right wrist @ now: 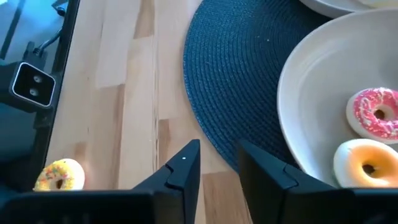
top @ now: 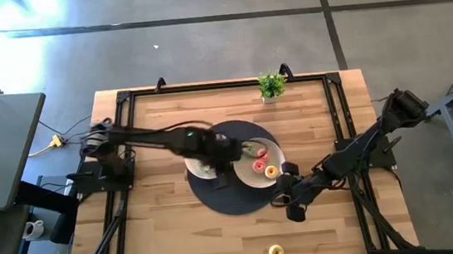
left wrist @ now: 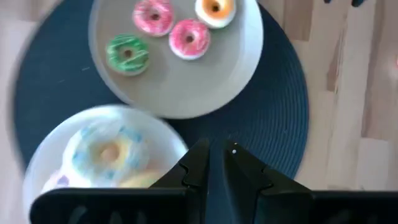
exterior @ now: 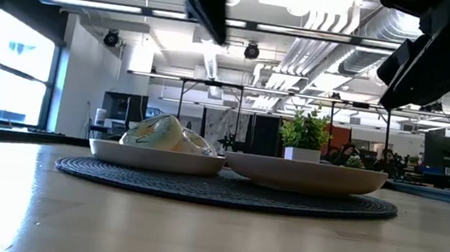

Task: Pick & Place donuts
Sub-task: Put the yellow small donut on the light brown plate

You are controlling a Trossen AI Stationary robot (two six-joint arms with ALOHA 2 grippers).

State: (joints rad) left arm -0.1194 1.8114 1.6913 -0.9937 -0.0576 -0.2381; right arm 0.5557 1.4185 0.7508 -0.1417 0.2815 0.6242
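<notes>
A dark round mat [top: 237,194] carries two white plates. The right plate [left wrist: 186,93] holds several small donuts: a green one [left wrist: 127,54], two pink ones [left wrist: 153,15] [left wrist: 189,38] and a yellow one [left wrist: 214,9]. The left plate [left wrist: 43,162] holds larger pale sprinkled donuts [left wrist: 109,152]. One yellow sprinkled donut [top: 277,252] [right wrist: 59,175] lies flat on the bare wood near the table's near edge. My left gripper [top: 228,158] [left wrist: 216,158] hovers above the plates, fingers nearly together, empty. My right gripper [top: 289,204] [right wrist: 219,165] hangs over the mat's right near rim, slightly open, empty.
A small potted plant [top: 271,85] stands at the table's far edge. A black frame [top: 338,116] runs around the tabletop. Bare wood [top: 170,232] lies to the near left and near right of the mat. In the low view both plates [exterior: 305,175] sit side by side on the mat.
</notes>
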